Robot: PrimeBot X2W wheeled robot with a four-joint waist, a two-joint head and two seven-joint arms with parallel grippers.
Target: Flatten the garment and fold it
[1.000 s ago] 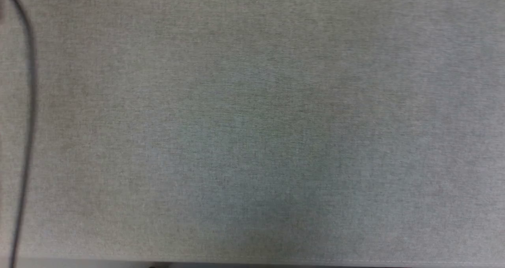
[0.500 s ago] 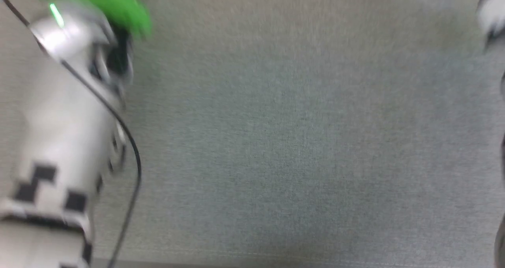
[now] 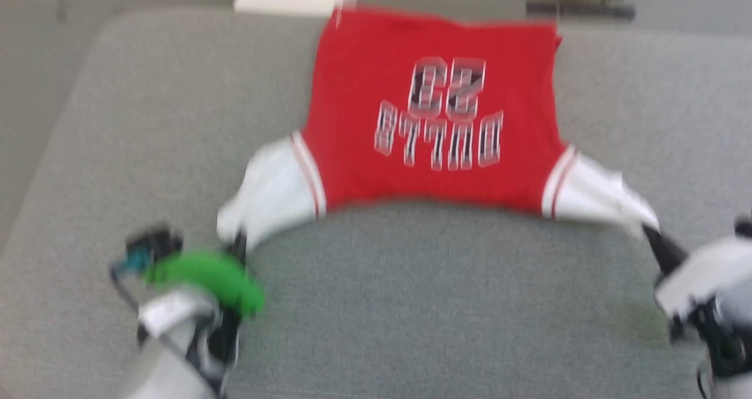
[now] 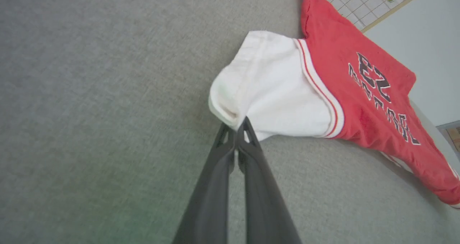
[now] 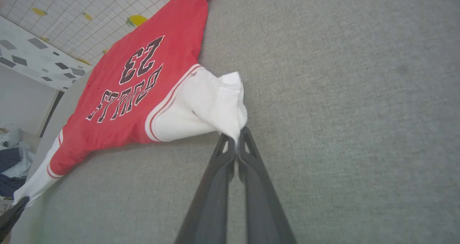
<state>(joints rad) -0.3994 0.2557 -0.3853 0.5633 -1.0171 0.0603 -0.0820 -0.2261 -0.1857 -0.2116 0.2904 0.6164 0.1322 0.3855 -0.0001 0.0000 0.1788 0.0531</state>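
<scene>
While garment point(image 3: 435, 123) shows "BULLS 23", left hand point(image 4: 237, 124) and right hand point(image 5: 238, 133) pinch sleeves point(image 4: 273, 93).

Soft, even light surrounds my fingers point(image 4: 212, 186); a thin shadow lies under the garment point(image 4: 334, 50) ahead of them. My head view is motion-blurred; the wrist views are sharper, curved at the edges.

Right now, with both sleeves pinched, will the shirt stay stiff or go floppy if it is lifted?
Probably floppy: the shirt bows in a curve between the left fingers and right fingers. Likely light, since thin pinches on the white sleeves seem to hold its edge up. It may drag rather than slide on the rough grey fabric beneath.
</scene>
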